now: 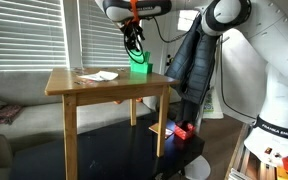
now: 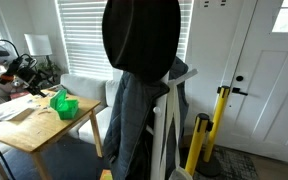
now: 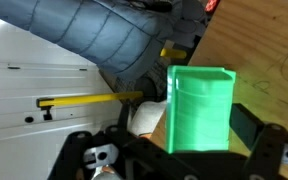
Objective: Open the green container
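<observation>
Gripper (image 1: pixel 135 45): jaws spread wide, holding nothing | green container (image 1: pixel 140 65): below and to one side of it at table (image 1: pixel 74 86) corner, lid apparently raised | placement: lined up for lid access

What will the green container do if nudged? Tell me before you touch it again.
The green container looks thin-walled and plastic, so probably light and apt to slide on the smooth wooden table. It sits near the table's edge, so a push could tip it off. The gripper hangs open above and to one side of it.
</observation>
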Controlling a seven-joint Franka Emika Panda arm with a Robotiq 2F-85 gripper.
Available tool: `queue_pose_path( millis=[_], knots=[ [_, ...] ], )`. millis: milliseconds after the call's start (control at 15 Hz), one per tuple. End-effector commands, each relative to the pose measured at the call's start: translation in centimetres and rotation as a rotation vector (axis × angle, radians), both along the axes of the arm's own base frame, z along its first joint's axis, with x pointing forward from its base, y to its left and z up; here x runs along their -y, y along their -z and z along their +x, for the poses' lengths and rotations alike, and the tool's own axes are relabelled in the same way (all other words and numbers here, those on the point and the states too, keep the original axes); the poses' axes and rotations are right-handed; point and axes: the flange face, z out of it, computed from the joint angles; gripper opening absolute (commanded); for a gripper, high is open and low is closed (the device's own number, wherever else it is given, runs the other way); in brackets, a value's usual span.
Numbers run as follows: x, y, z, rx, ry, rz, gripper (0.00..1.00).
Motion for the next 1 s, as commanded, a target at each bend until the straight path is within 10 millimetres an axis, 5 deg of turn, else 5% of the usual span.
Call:
queue_pose_path(
  millis=[0,400,933],
  knots=[
    [2.0,-4.2,-1.1,-0.099,-0.029,0.160,1.00],
    [5.3,-8.3,-1.8,-0.169,-0.099,0.411,1.00],
    [9.1,-9.8,-1.7,-0.232,-0.178,0.759,1.00]
  ],
)
